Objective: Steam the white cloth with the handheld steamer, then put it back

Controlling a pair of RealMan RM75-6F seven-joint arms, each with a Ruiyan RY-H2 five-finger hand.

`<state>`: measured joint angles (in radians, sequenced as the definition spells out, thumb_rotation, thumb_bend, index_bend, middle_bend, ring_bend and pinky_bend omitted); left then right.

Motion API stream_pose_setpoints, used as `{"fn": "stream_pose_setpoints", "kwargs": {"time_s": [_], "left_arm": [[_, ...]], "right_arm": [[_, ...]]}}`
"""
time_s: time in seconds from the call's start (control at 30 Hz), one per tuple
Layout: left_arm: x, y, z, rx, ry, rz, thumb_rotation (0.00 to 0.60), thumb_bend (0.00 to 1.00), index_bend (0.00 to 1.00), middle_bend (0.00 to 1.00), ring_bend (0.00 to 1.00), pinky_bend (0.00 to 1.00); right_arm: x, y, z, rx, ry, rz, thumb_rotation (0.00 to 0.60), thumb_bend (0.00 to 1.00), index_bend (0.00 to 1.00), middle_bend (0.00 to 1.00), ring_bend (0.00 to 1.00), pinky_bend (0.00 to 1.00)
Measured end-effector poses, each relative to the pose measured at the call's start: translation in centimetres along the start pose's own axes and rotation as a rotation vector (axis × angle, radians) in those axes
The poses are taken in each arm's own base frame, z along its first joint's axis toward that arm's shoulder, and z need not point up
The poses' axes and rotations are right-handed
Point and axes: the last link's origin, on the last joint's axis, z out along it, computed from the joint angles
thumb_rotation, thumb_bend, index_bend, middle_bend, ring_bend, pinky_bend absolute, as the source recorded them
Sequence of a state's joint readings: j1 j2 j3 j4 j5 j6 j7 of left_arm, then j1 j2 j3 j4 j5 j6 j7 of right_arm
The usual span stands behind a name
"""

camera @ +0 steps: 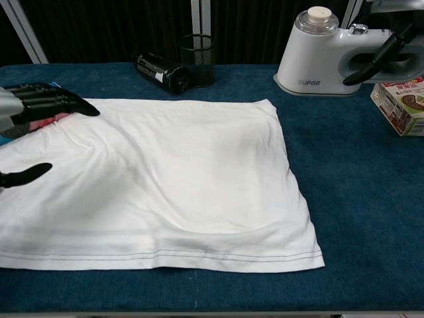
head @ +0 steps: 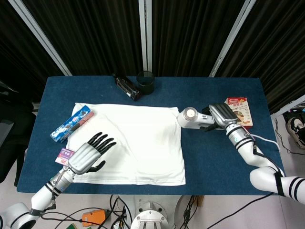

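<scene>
White cloth (head: 127,143) lies spread flat across the blue desk (head: 214,162); the right robot hand (head: 220,116) grips the handle of the handheld steamer (head: 193,118), which is held off the desk just beside the cloth's far right corner, its white body level in the chest view; the left robot hand (head: 89,155) is over the cloth's near left part, fingers spread, holding nothing; a snack packet (head: 71,123) lies at the cloth's far left corner; a red box (head: 239,111) sits beside the right robot hand; a black mesh cup (head: 145,82) stands and a dark bottle (head: 126,86) lies on its side at the desk's far edge.
</scene>
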<state>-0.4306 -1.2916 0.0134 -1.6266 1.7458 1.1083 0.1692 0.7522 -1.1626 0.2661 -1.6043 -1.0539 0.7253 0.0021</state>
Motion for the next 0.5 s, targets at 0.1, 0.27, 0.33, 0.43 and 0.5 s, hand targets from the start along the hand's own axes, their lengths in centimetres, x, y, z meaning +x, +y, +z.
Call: {"fn": "stream_pose_setpoints", "kwargs": {"time_s": [0.1,0.27,0.33,0.43,0.5], "left_arm": [[-1.4,0.0,0.9,0.025,-0.067,-0.030,0.256,0.50,0.10,0.07,0.00,0.00],[-4.0,0.2,2.3,0.072,-0.168,-0.091,0.124,0.52,0.10,0.05,0.00,0.00],[-4.7,0.4,2.7,0.079,-0.194,-0.094,0.067,0.52,0.10,0.05,0.00,0.00],[-5.2,0.6,2.9,0.089,-0.216,-0.098,0.003,0.52,0.10,0.05,0.00,0.00],[-5.4,0.7,3.0,0.093,-0.230,-0.105,0.000,0.51,0.10,0.04,0.00,0.00]], "right_arm": [[-0.3,-0.7,0.5,0.011,-0.012,0.008,0.600,0.57,0.93,0.77,0.87,0.79],[-2.4,-2.1,1.6,0.037,-0.055,0.026,0.600,0.57,0.93,0.78,0.87,0.79],[-3.4,-2.7,2.0,0.050,-0.076,0.024,0.600,0.57,0.93,0.78,0.87,0.79],[-5.2,-3.7,2.7,0.073,-0.108,0.008,0.600,0.57,0.93,0.78,0.87,0.79],[-6.5,-4.6,3.3,0.090,-0.126,-0.007,0.600,0.57,0.94,0.78,0.87,0.80]]}}
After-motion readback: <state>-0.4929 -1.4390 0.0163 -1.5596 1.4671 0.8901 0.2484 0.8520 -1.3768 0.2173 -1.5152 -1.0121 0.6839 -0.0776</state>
